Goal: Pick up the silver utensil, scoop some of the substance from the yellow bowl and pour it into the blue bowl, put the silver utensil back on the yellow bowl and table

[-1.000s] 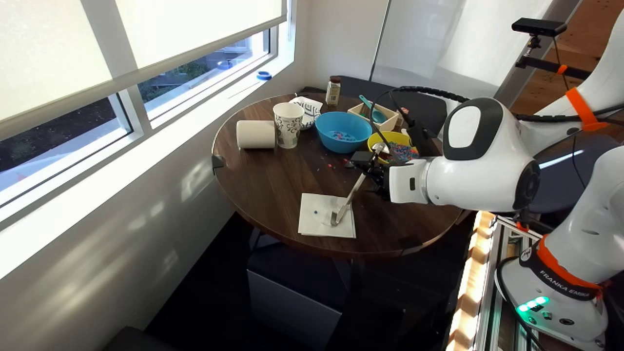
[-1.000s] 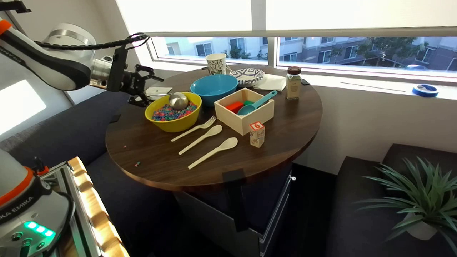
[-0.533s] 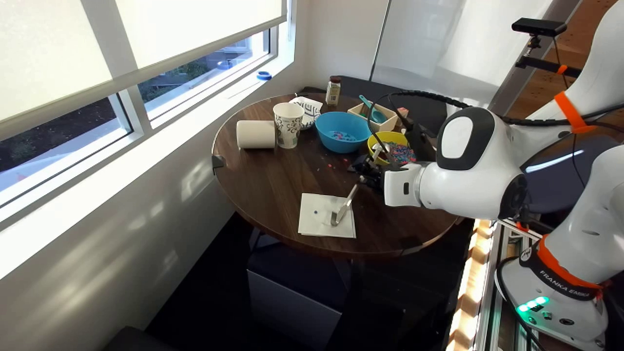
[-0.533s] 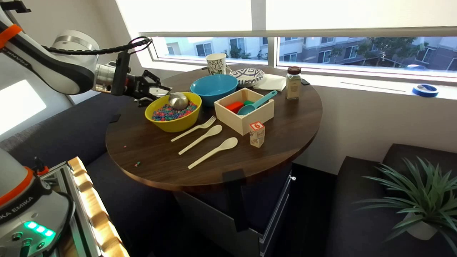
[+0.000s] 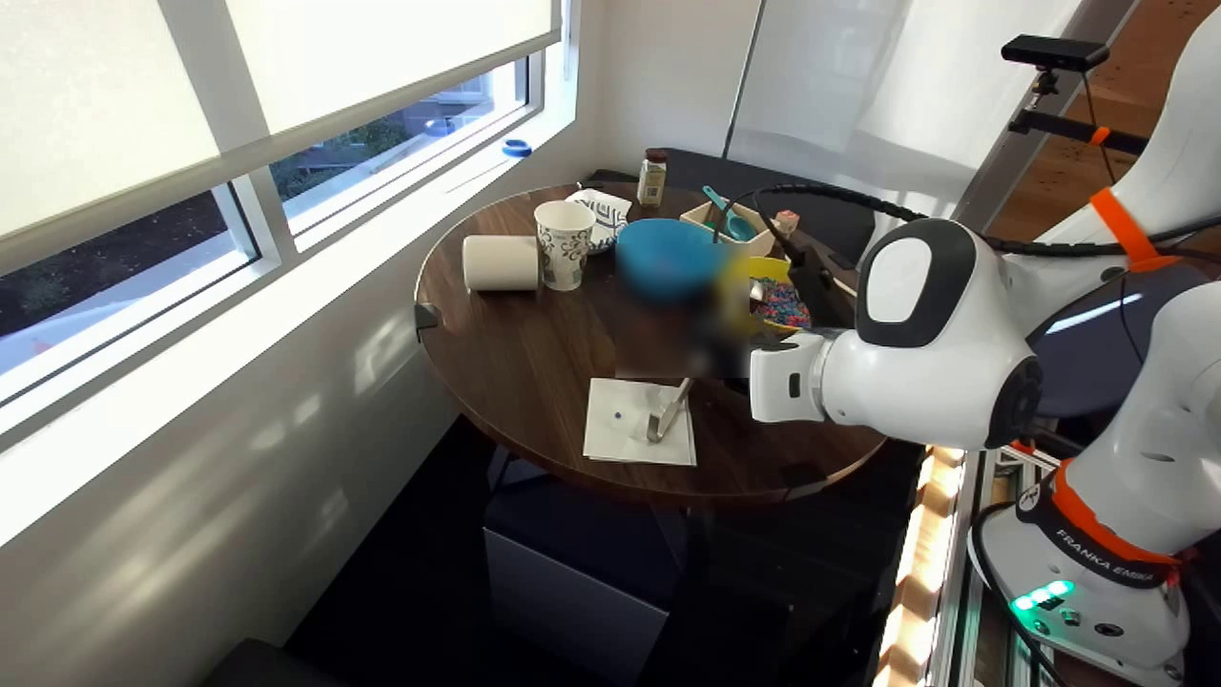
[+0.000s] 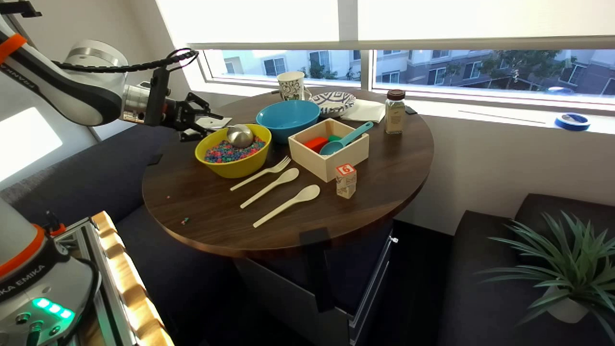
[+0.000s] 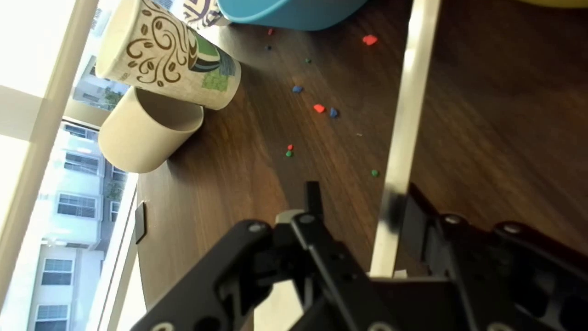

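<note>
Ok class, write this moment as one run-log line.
gripper: open; silver utensil: handle between jaws, head in yellow bowl; blue bowl: alongside

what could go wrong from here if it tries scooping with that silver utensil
The silver utensil sits off-centre between the open jaws of the end effector, so closing might drag it sideways.
The substance in the yellow bowl looks loose, and stray bits lie on the table; scooping may scatter more.
The blue bowl stands close beside the yellow one, so a swing could bump it.
</note>
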`<state>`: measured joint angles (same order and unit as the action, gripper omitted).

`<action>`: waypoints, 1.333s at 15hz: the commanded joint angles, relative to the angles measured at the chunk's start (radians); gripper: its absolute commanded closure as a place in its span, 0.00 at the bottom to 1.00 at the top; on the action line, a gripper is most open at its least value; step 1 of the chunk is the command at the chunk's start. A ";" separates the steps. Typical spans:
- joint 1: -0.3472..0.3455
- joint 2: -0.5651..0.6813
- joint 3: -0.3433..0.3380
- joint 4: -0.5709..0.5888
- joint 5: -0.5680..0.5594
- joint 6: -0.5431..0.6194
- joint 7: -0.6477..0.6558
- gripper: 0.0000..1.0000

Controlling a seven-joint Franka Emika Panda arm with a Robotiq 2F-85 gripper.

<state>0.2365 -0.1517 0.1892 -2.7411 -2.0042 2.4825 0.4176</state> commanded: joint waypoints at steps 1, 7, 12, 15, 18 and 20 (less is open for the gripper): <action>0.023 -0.015 0.011 -0.017 0.051 -0.024 -0.039 0.53; 0.026 -0.004 0.011 -0.007 0.043 -0.031 -0.045 0.65; 0.025 -0.007 0.011 -0.008 0.043 -0.035 -0.052 0.70; 0.024 -0.004 0.010 -0.008 0.042 -0.037 -0.054 0.72; 0.020 0.002 0.005 -0.007 0.041 -0.029 -0.051 0.74; 0.014 0.013 -0.002 -0.004 0.031 -0.030 -0.038 0.74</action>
<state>0.2497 -0.1523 0.1942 -2.7418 -1.9792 2.4725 0.3780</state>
